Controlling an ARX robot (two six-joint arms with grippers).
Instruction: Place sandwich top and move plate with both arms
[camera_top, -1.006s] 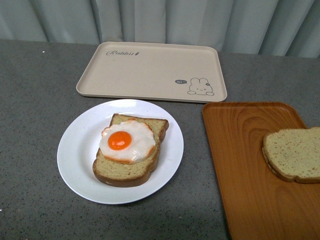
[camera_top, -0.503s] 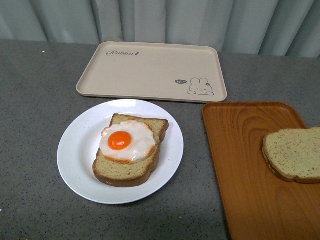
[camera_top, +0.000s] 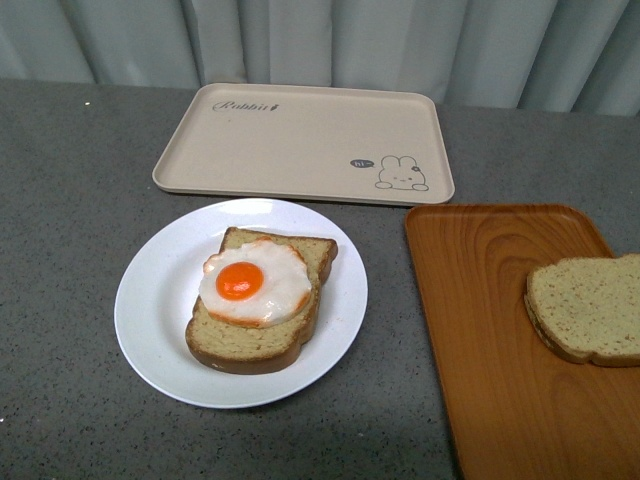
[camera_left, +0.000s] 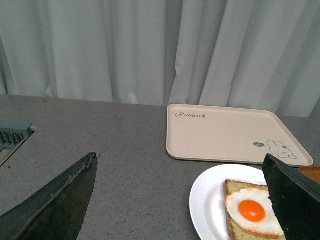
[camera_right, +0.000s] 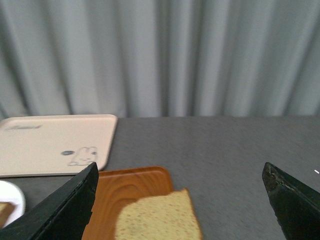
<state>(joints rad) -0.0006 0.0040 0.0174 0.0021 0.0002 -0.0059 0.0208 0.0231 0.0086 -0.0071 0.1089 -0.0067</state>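
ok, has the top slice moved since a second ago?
No. The sandwich top lies at the same spot on the orange tray, by its right side.

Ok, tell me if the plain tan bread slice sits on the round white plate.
No, the slice lies on the orange wood-grain tray.

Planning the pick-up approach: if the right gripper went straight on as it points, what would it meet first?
Probably the sandwich top on the orange tray, low between the open jaws of the right gripper; depth is unclear.

Even soft lighting, faint shadows, no glare, right wrist view slightly blurred
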